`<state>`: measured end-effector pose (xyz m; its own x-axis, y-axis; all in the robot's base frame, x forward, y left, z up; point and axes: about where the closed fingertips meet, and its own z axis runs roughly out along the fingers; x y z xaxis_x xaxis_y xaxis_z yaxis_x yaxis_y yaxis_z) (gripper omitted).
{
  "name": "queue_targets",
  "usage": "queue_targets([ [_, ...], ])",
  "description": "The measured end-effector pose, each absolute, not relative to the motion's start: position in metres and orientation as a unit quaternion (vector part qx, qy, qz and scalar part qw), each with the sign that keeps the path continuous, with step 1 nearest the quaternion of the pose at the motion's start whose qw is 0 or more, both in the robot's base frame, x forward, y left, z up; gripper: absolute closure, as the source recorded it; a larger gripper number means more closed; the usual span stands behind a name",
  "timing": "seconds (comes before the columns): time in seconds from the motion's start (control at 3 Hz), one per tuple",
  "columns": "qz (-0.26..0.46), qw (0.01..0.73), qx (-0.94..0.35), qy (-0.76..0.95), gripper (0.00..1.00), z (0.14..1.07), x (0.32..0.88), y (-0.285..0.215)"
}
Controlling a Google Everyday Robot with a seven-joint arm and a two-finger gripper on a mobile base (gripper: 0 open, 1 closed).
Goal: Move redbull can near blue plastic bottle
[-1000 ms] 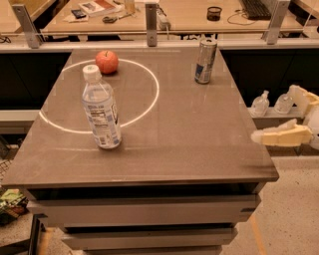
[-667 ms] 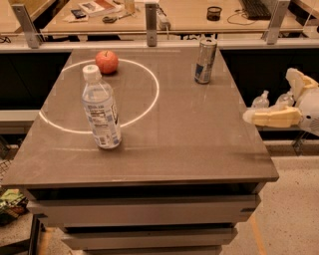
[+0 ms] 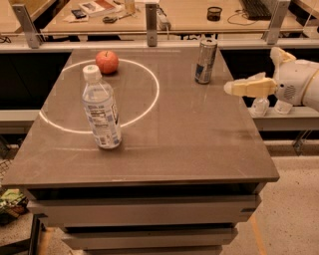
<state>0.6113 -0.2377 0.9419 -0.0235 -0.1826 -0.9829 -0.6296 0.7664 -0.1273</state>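
Observation:
The redbull can point(image 3: 205, 61), silver and blue, stands upright near the far right of the brown table point(image 3: 189, 134). The blue plastic bottle point(image 3: 101, 108), clear with a white cap and pale label, stands upright at the left front, just in front of the white circle line. They are far apart. My gripper point(image 3: 250, 69) is open and empty, just off the table's right edge. It is to the right of the can and a little nearer, with one cream finger point(image 3: 249, 88) pointing left at the table.
A red apple point(image 3: 107, 61) sits inside the white circle point(image 3: 149, 102) at the far left. Small clear bottles point(image 3: 260, 105) stand on a low shelf right of the table, behind my gripper. A cluttered desk point(image 3: 189, 12) runs along the back with metal posts.
My gripper has moved up and left along the table's right edge, from beside the front right corner to level with the can. The can, bottle and apple have not moved.

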Motion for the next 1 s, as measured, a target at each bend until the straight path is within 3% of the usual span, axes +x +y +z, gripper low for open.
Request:
queue_targets([
  [1.0,0.181,0.596,-0.301,0.722,0.0,0.903,0.706,-0.225],
])
